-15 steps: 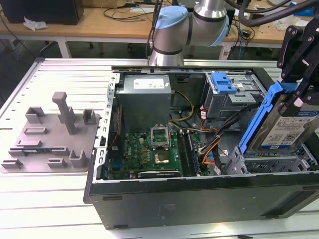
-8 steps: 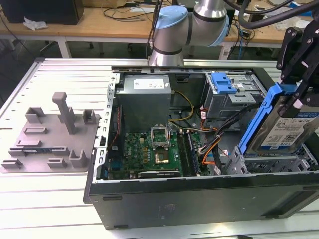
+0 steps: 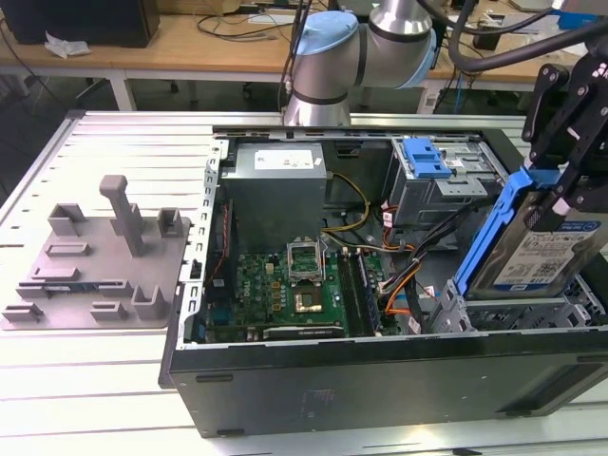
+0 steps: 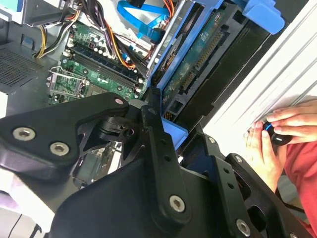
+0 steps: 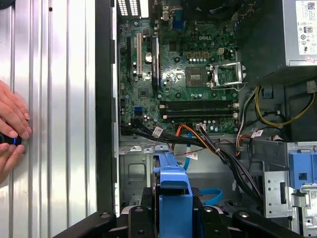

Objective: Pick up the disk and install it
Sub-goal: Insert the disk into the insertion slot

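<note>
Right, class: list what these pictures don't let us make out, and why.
Exterior view: the disk is cut off by the picture's right edge.
Exterior view: the disk covers the drive cage below; the gap between them cannot be told.
Second wrist view: the pincer has its own black links hiding its grip on the blue bracket.
First wrist view: a hand is cut by the edge; the dark thing it touches is too small to name.

You will find no print that can be read for sure, save the name DELL on the motherboard. The disk (image 3: 543, 255) carries a white-and-blue label (image 3: 560, 249) with barcodes; its letters are too small to tell. The grey power supply box (image 3: 274, 195) has a white sticker (image 3: 288, 161) with fine lines of print. The motherboard (image 5: 183, 79) bears other tiny white markings, not legible
</note>
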You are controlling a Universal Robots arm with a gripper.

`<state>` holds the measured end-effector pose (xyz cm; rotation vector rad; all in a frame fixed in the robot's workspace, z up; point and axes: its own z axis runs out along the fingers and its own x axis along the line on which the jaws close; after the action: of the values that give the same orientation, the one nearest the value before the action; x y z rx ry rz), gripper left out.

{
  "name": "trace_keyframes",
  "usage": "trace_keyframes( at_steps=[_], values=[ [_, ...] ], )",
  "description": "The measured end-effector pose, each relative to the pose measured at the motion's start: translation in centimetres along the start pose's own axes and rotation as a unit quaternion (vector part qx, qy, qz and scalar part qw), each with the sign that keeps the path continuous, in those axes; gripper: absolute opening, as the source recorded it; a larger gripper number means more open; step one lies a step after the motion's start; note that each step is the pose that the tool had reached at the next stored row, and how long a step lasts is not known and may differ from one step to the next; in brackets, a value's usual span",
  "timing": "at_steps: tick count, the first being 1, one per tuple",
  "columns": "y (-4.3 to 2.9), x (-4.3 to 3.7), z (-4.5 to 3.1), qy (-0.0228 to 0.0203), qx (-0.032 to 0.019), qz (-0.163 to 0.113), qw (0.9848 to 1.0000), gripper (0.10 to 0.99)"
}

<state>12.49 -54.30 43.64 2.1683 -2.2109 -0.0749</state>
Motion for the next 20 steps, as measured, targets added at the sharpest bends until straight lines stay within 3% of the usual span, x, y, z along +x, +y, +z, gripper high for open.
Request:
trace_keyframes(
  at_steps=[20],
  values=[
    [-0.18,0.03,2.78,0.0000,0.0000,0.000,1.0000,0.369]
  ],
)
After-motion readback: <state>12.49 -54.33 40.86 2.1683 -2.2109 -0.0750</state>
